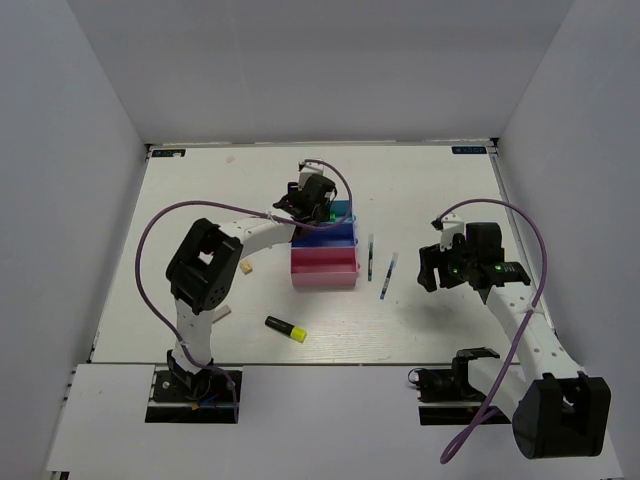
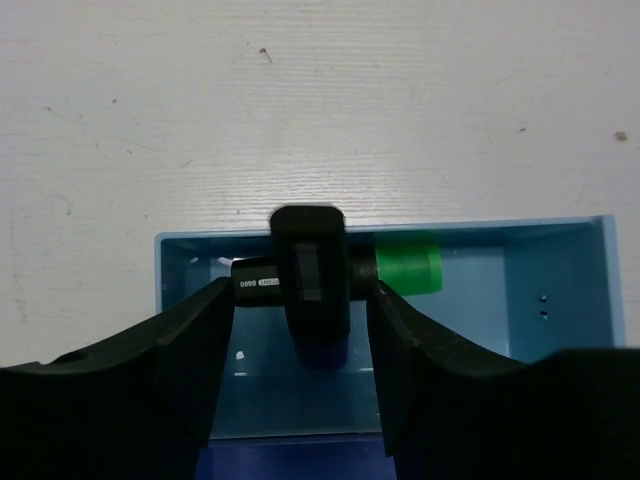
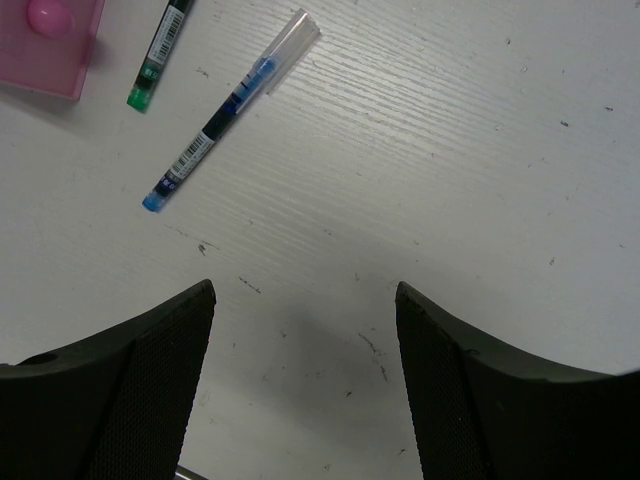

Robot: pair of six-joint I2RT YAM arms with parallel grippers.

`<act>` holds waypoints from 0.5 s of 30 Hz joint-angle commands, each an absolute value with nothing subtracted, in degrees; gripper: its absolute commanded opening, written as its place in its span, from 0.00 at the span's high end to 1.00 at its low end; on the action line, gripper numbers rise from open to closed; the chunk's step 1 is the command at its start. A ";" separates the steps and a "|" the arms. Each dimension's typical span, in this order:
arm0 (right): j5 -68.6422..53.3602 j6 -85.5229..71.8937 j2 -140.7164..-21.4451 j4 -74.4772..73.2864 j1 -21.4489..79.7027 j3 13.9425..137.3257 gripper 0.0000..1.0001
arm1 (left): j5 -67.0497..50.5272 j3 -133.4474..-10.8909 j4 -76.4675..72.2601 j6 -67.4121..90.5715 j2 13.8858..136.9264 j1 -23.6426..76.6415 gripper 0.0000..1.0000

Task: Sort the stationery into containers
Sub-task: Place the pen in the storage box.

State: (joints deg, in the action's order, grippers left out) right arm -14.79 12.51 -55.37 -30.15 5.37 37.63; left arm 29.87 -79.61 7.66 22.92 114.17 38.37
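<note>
Our left gripper (image 2: 300,290) hangs released over the teal-blue plastic bin (image 2: 560,300) at frame centre, green-ended black highlighter (image 2: 405,265) delivered inside, while our right gripper (image 3: 305,295) gapes, ready for the thin blue pen (image 3: 215,125).

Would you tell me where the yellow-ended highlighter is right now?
In the top view, the yellow-ended highlighter lies on the table left of centre, just below the pink bin.

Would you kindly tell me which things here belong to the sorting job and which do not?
Job: green-ended black highlighter, teal-blue plastic bin, darker blue bin, pink bin, yellow-ended highlighter, beige eraser block, second eraser block, blue-tipped thin pen, green-tipped thin pen.
Not the job: white table, purple arm cables.
</note>
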 commanded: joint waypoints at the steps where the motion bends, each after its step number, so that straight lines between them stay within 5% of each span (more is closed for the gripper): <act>1: -15.73 13.27 -55.55 -30.41 5.19 38.50 0.25 | 31.29 -79.54 7.21 23.20 110.66 38.58 0.32; 11: -17.66 14.15 -54.32 -30.41 5.36 37.97 0.26 | 30.85 -77.78 5.18 20.22 99.43 40.43 0.37; 13: -18.63 15.73 -53.18 -29.97 5.36 37.53 0.38 | 30.85 -76.82 6.41 19.25 97.22 41.57 0.47; 14: -21.77 16.60 -52.48 -29.71 5.71 36.92 0.73 | 31.02 -75.86 7.81 18.90 92.94 41.75 0.67; 15: -23.71 18.79 -52.30 -29.71 5.71 37.00 0.92 | 30.85 -75.85 11.39 19.33 91.33 41.75 0.79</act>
